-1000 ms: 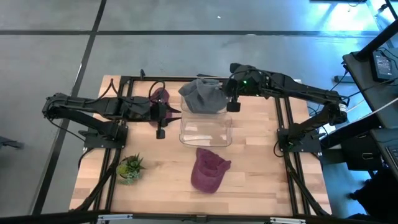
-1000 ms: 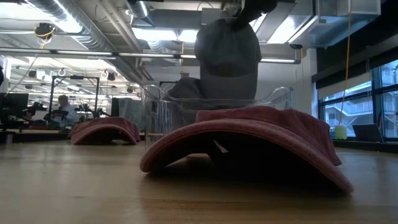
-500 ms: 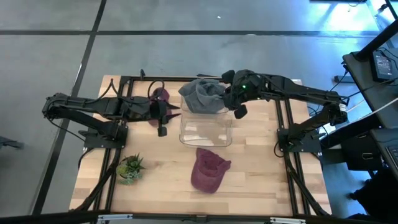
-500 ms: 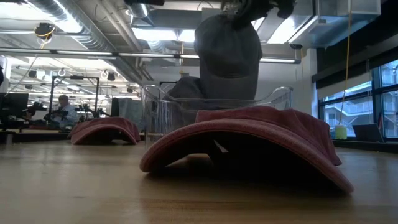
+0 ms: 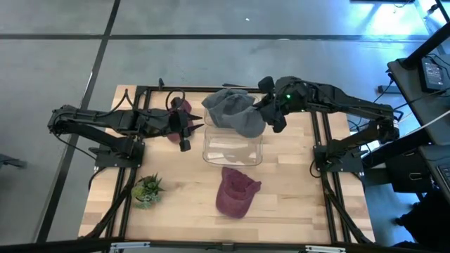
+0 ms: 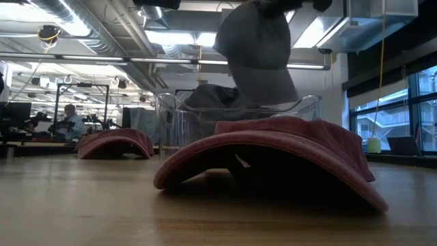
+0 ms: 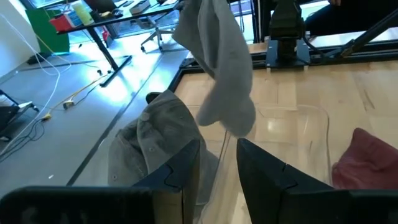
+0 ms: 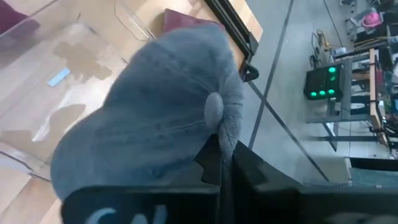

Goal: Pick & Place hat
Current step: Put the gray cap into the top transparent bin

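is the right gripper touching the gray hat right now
Touching. In the right wrist view, the right gripper pinches the gray hat's edge between its fingers; the high view shows the hat hanging over the clear bin.

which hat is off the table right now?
The grey hat gripped by the right gripper, hanging over the clear bin. Both maroon hats lie on the wood: one in front of the bin, one near the left gripper.

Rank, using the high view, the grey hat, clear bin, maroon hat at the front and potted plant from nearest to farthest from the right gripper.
1. Grey hat, held in the right gripper.
2. Clear bin, table centre.
3. Maroon hat, front centre.
4. Potted plant, front left.
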Robot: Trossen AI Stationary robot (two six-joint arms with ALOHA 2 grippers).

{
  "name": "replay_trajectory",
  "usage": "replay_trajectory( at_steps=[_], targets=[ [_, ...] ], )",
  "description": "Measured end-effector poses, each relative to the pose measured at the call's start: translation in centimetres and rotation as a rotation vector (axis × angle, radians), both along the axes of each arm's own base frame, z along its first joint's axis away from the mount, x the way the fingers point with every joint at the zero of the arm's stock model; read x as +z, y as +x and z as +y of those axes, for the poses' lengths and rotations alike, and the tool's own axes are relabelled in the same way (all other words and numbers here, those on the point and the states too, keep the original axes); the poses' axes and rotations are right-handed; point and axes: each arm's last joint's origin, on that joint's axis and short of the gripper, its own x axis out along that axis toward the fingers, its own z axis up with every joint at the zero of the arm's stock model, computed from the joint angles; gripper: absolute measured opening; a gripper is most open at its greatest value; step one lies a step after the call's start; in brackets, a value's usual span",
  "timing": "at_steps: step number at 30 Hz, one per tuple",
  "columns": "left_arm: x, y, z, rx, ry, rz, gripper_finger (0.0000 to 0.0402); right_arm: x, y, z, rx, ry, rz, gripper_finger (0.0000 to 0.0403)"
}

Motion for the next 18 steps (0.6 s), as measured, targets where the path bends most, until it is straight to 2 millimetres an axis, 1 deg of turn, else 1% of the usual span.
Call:
replay_trajectory(
  at_steps=[5, 9, 13, 16, 18],
  targets=[
    [0.0, 0.0, 0.0, 0.003, -0.011, -0.005, 0.0098, -0.3, 0.4, -0.1, 0.004, -0.005, 0.009, 0.0006],
    [0.0, 0.0, 0.0, 0.004, -0.012, -0.005, 0.0099, 0.0, 0.8, -0.2, 0.017, -0.036, -0.043, 0.0005],
    [0.0, 0.0, 0.0, 0.004, -0.012, -0.005, 0.0102, -0.3, 1.1, -0.3, 0.032, -0.062, -0.057, 0.0005],
    [0.0, 0.0, 0.0, 0.004, -0.012, -0.005, 0.0101, -1.3, 1.5, -0.4, 0.041, -0.078, -0.057, 0.0005],
    [0.0, 0.0, 0.0, 0.004, -0.011, -0.005, 0.0099, -2.1, 1.6, -0.8, 0.028, -0.072, -0.036, 0.0005]
  ],
)
